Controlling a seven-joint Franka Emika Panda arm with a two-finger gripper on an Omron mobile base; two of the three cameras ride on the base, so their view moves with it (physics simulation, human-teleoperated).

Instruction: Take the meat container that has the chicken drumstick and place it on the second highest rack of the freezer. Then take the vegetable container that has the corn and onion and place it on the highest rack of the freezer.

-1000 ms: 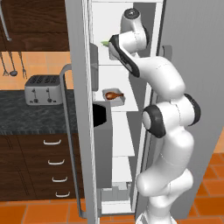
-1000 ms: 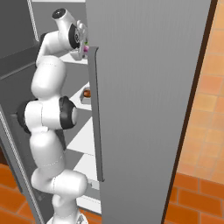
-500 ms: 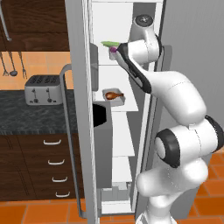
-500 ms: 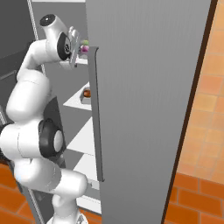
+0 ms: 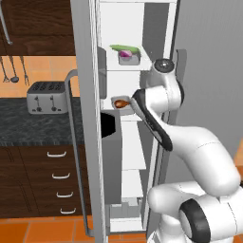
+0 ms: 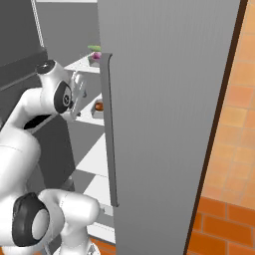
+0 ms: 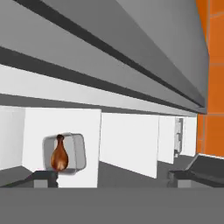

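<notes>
Corn [image 5: 124, 48] and onion [image 5: 126, 54] are seen in a tray on the highest rack [image 5: 124, 68] of the freezer [image 6: 164, 99]. The drumstick [image 5: 121, 102] is seen lying in its own tray on the second highest rack [image 5: 127, 116]. The hand [image 7: 109, 177] is held empty, its fingers [image 7: 43, 177] spread wide, just outside the shelves. A toaster [image 5: 45, 96] is set on the desk [image 5: 33, 126].

Bare second highest rack [image 5: 137, 114] beside the drumstick tray [image 5: 120, 103] leaves passage.
</notes>
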